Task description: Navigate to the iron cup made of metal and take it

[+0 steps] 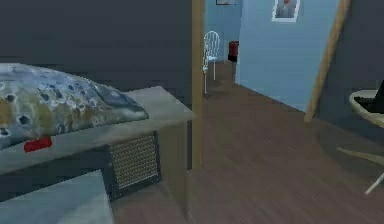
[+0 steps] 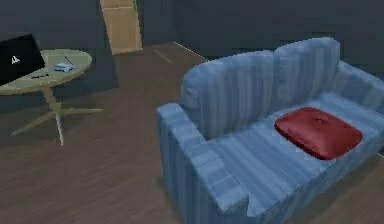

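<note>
Forward view, left to right. A patterned pillow (image 1: 60, 100) is lying on a low bench (image 1: 165, 103) at the near left. A small red thing (image 1: 38, 145) is lying just beside the pillow's near edge; its shape cannot be made out. A mesh panel (image 1: 133, 165) is showing in the front of the low bench. A wooden post (image 1: 197, 80) is standing upright at the bench's right end. Far beyond it, a white chair (image 1: 211, 50) is standing in an opening, with a small dark red thing (image 1: 233, 49) near it. A framed picture (image 1: 286, 9) is hanging on the blue wall. A wooden beam (image 1: 328, 60) is running up that wall's right edge. A round table (image 1: 362, 100) is standing at the right edge, carrying a dark shape (image 1: 378, 95).

Arm side view, left to right. The round table (image 2: 45, 82) is carrying an open laptop (image 2: 20, 58) and a small pale blue thing (image 2: 63, 67), too small to identify. A tan door (image 2: 122, 25) is standing at the far wall. A blue striped sofa (image 2: 230, 150) is standing on the right, with a red cushion (image 2: 318, 132) lying on its seat.

The position of the cup cannot be told. The state of the fingers cannot be told.
</note>
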